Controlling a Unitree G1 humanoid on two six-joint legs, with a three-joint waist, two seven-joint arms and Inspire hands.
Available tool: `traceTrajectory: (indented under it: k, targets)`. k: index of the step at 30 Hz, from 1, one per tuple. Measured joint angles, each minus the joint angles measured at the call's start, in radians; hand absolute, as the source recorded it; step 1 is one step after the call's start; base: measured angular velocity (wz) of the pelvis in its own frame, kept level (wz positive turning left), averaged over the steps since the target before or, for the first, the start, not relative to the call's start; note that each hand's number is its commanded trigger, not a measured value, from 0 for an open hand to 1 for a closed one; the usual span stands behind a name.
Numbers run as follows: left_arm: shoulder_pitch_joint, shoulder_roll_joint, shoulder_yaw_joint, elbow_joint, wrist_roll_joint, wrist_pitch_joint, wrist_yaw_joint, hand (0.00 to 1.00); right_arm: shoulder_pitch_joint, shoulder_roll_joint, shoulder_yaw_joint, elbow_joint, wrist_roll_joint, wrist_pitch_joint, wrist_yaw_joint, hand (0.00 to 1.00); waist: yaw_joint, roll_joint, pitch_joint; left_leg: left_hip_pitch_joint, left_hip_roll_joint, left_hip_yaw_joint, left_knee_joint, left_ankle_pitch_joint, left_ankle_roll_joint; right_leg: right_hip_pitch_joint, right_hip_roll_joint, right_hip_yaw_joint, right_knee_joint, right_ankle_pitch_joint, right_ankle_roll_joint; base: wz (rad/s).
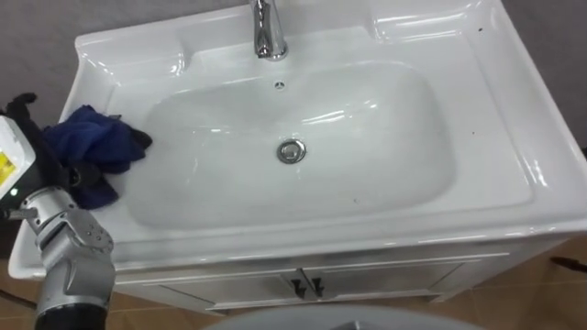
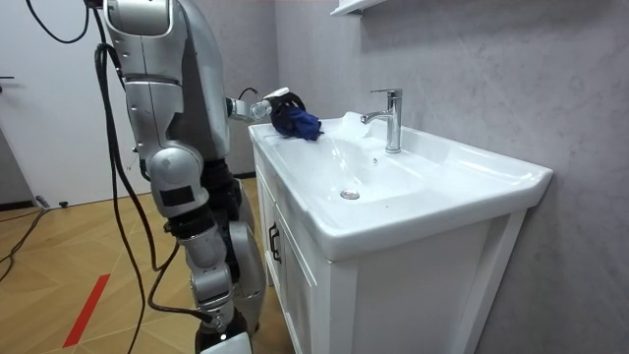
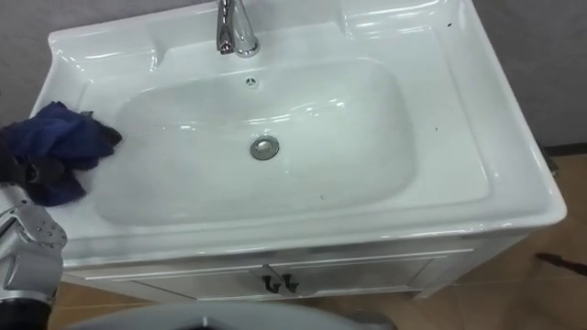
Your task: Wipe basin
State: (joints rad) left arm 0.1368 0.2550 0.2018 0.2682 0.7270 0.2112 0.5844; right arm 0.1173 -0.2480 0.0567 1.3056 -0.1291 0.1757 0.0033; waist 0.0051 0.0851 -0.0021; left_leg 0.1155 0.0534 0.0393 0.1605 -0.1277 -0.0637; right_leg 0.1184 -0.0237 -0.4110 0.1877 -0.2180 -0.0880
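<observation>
A crumpled dark blue cloth [image 1: 96, 139] lies on the left rim of the white basin [image 1: 495, 110], just outside the bowl. My left hand [image 1: 66, 174] comes in from the lower left and its dark fingers are curled into the cloth's near edge. In the room view the cloth [image 2: 298, 123] and the left hand [image 2: 267, 104] sit at the basin's far corner, and I stand in front of the cabinet. The bowl is bare, with a chrome drain [image 1: 292, 151] in its middle.
A chrome faucet [image 1: 267, 32] rises at the back centre of the basin. Below the front edge is a white cabinet with two dark door handles [image 1: 307, 286]. A grey wall backs the basin. Wooden floor [image 2: 88, 265] lies around the cabinet.
</observation>
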Motion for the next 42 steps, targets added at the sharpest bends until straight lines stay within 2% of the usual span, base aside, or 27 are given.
traceTrajectory:
  k: [12,18,20,23,28,35,38,42]
  targets:
    - [0.000,0.000,0.000,-0.011,-0.030,0.001,0.000,0.00,-0.008,-0.001,0.001,0.006,0.003,0.000,0.000,0.00,0.000,0.001,-0.0006,0.001,0.001,0.000,-0.001,-0.001,0.001,0.001,0.000,-0.002,0.001,0.001,0.000,0.00]
    - [0.000,0.000,0.002,-0.060,-0.050,0.001,-0.006,0.00,-0.009,-0.001,0.000,0.006,0.005,0.000,0.000,0.00,0.002,-0.003,0.0003,-0.001,0.001,0.001,-0.001,-0.001,0.001,0.000,0.000,-0.003,0.000,0.001,0.000,0.00]
    - [-0.002,0.000,0.014,-0.070,-0.052,-0.006,-0.006,0.00,-0.016,-0.001,-0.001,0.013,0.005,0.000,0.000,0.00,0.002,-0.003,0.0002,-0.001,0.001,0.001,0.000,-0.001,0.001,0.000,0.000,-0.003,0.000,0.001,0.000,0.00]
    - [-0.012,0.001,0.051,-0.093,-0.112,-0.010,-0.006,0.00,-0.017,-0.001,-0.003,0.013,0.008,-0.001,0.007,0.00,0.003,-0.003,0.0001,-0.001,0.001,-0.001,0.000,-0.001,0.001,0.000,0.000,-0.003,0.000,0.001,0.000,0.00]
    - [-0.054,0.021,0.073,-0.146,-0.159,-0.009,-0.005,0.00,-0.014,-0.003,-0.003,0.012,0.005,0.001,0.010,0.00,0.026,0.012,-0.0040,-0.004,0.001,0.001,0.002,-0.005,0.004,-0.001,0.000,-0.003,-0.001,0.001,0.001,0.00]
    - [-0.057,0.040,0.116,-0.215,-0.253,-0.007,-0.005,0.00,-0.007,-0.003,-0.001,0.015,0.007,0.000,-0.024,0.00,0.031,0.033,-0.0056,0.002,0.000,0.005,0.000,-0.006,0.004,0.001,0.000,0.004,0.003,0.001,0.002,-0.02]
    - [-0.057,0.047,0.144,-0.234,-0.288,-0.006,-0.005,0.00,0.001,-0.004,-0.001,0.015,0.010,0.002,-0.026,0.00,0.037,0.037,-0.0024,0.003,0.000,0.006,0.000,-0.006,0.004,0.000,0.000,0.011,0.005,0.001,0.002,-0.05]
    - [-0.058,0.052,0.167,-0.293,-0.353,0.002,-0.005,0.00,0.003,-0.002,0.000,0.016,0.013,0.024,-0.024,0.00,0.056,0.038,0.0022,0.001,0.000,0.011,0.000,-0.006,0.004,-0.007,0.001,0.025,0.001,0.001,0.003,-0.10]
